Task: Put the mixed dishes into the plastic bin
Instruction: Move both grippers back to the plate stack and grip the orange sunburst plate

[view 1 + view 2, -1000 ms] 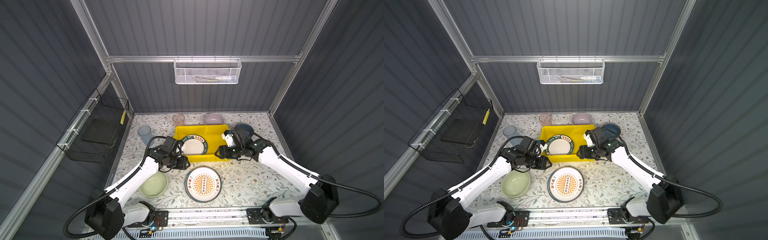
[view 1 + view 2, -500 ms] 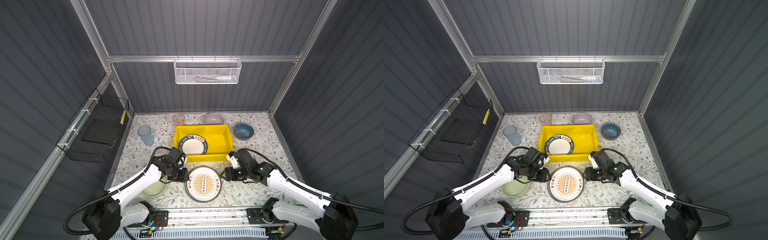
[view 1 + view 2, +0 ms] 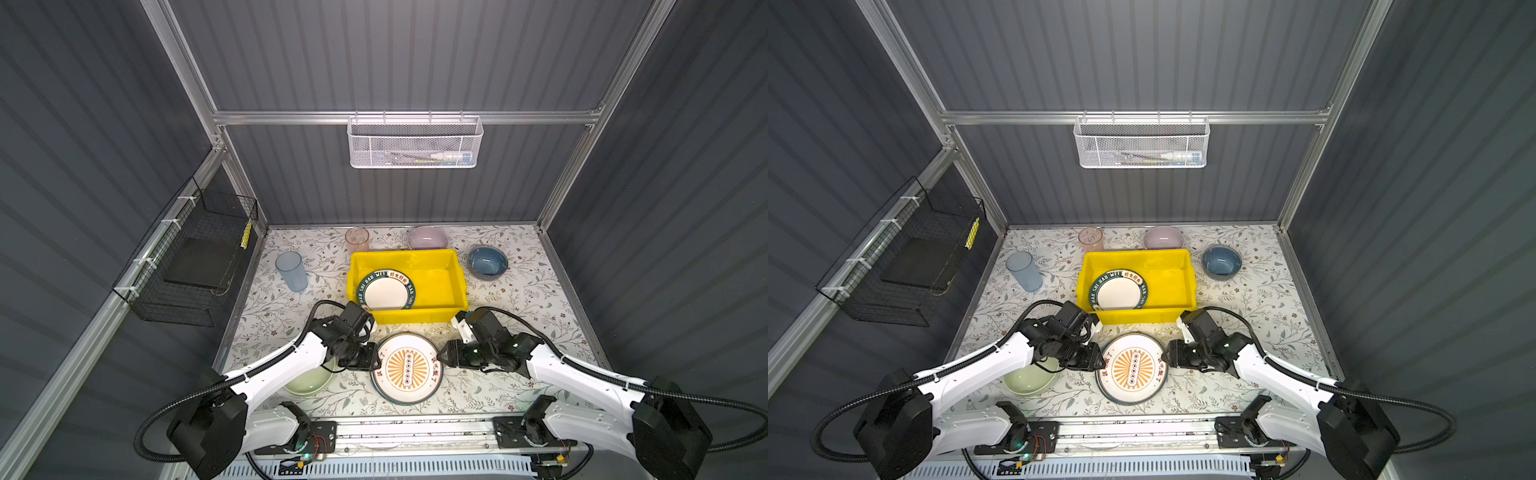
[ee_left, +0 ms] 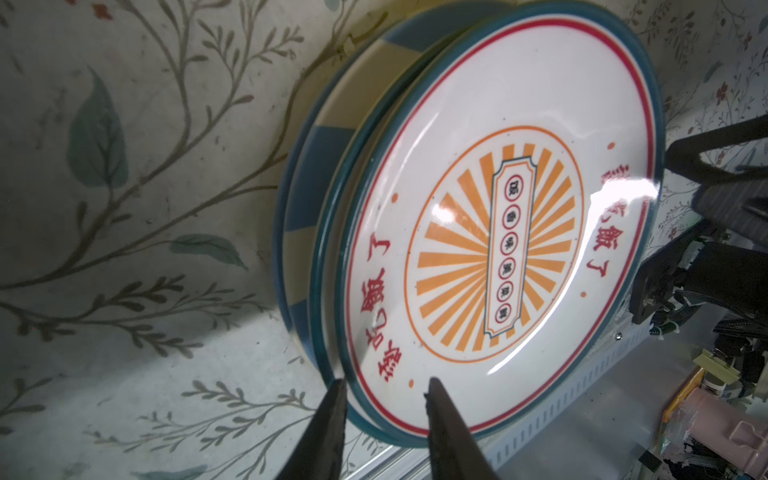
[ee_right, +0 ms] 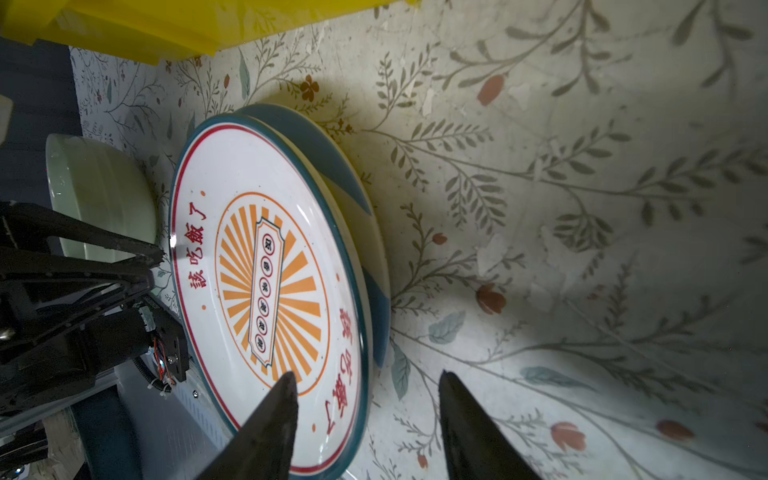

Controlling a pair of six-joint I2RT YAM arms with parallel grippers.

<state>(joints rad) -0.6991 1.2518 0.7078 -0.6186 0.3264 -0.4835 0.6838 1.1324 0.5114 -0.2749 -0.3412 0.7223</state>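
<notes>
An orange sunburst plate (image 3: 407,368) (image 3: 1133,368) tops a stack at the front, over a blue-white striped plate (image 4: 316,166) (image 5: 332,145). My left gripper (image 3: 376,359) (image 4: 384,380) is open at the stack's left edge. One finger is over the sunburst plate's face, the other outside the rim. My right gripper (image 3: 440,357) (image 5: 368,374) stands open, wider, astride the right rim. The yellow plastic bin (image 3: 457,274) holds a green-rimmed lettered plate (image 3: 386,291). A pale green bowl (image 3: 309,380) lies partly under my left arm.
Around the bin stand a blue bowl (image 3: 487,262), a lilac bowl (image 3: 427,237), a pink tumbler (image 3: 357,240) and a blue tumbler (image 3: 291,272). A black wire basket (image 3: 195,257) hangs on the left wall, a white mesh basket (image 3: 413,143) on the back wall.
Both arms have come forward from the bin's front corners down to the sunburst plate, one on each side. The left jaws have narrowed round the rim.
</notes>
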